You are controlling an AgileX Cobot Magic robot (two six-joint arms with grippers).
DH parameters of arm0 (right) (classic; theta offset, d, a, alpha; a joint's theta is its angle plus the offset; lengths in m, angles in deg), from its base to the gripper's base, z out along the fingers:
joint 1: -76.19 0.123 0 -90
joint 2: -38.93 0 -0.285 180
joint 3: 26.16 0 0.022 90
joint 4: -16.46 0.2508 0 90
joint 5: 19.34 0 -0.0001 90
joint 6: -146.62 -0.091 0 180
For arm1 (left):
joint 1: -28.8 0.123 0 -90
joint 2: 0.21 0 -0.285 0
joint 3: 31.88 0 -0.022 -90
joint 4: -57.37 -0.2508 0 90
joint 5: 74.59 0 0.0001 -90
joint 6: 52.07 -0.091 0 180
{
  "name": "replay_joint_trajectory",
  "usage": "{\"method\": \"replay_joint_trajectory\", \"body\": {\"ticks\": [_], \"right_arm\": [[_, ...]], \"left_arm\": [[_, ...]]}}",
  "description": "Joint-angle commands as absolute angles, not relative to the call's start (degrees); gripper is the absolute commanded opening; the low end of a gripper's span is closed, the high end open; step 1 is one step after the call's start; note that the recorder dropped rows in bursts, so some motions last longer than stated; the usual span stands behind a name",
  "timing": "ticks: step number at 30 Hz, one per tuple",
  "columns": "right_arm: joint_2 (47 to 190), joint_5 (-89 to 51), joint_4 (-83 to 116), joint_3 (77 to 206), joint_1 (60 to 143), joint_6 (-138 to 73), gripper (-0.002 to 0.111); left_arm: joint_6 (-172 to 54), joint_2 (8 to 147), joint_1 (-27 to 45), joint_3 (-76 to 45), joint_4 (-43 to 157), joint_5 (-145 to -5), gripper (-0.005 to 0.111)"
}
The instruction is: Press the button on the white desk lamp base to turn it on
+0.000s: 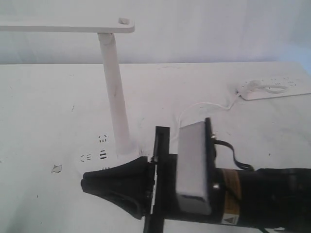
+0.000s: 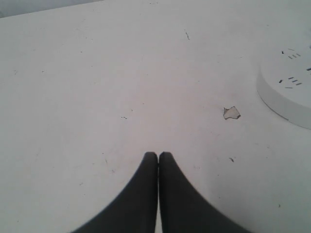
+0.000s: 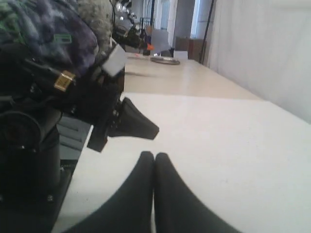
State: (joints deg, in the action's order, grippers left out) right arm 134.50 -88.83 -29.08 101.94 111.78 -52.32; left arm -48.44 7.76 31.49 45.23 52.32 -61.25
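Your L gripper (image 2: pixel 158 156): jaws pressed tip to tip, nothing held, low over the bench (image 2: pixel 73 97). Straight ahead of the tips is plain white surface, flat and wide. A small paint chip (image 2: pixel 232 112) lies ahead, off toward the lamp side. Just past the chip sits the white desk lamp base (image 2: pixel 285 99), its curved rim turned toward the jaws and apart from the tips.

In the ext. view the R jaws lie low beside the base's near rim, close to the dark USB slots (image 1: pixel 103 155) and socket holes (image 1: pixel 103 138). From that angle you can't tell if the arm body touches the rim. The button is white on white and can't be made out in any view.

Your R gripper (image 3: pixel 154 158): jaws also closed tight and empty, above the bench. The L arm's bulk is near it, ahead and to one side. The other side is open bench running to its far edge.

Farther out, the stem (image 1: pixel 114 87) rises from the base w/ a slight lean. The lamp head (image 1: pixel 68 25) reaches out flat, high over the bench. The power strip (image 1: pixel 274 89) sits well apart near the bench's back edge by the wall, and a thin cord (image 1: pixel 204 104) curves from it toward the base.
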Motion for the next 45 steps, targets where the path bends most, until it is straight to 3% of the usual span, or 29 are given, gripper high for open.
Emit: {"method": "replay_joint_trajectory", "body": {"ticks": [1,14,23,30,37,45], "right_arm": [[142.8,-89.3,-27.5,105.2,112.3,-50.0,0.000],[156.2,-88.5,4.9,107.6,112.3,-54.7,0.000],[156.7,-66.2,4.9,114.3,112.8,-58.1,0.000],[156.7,-63.0,4.0,116.2,114.9,-58.1,0.000],[156.7,-50.7,4.1,120.0,115.1,-59.6,0.000],[156.7,-49.1,4.1,120.6,115.1,-60.6,0.000]], "left_arm": [[-48.4,7.6,31.5,45.3,52.4,-61.3,0.000],[-48.4,7.6,31.5,45.3,52.4,-61.3,0.000],[-48.4,7.6,31.5,45.3,52.4,-61.3,0.000],[-48.4,7.6,31.5,45.3,52.4,-61.3,0.000],[-48.4,7.6,31.5,45.3,52.4,-61.3,0.000],[-48.4,7.6,31.5,45.3,52.4,-61.3,0.000]]}}
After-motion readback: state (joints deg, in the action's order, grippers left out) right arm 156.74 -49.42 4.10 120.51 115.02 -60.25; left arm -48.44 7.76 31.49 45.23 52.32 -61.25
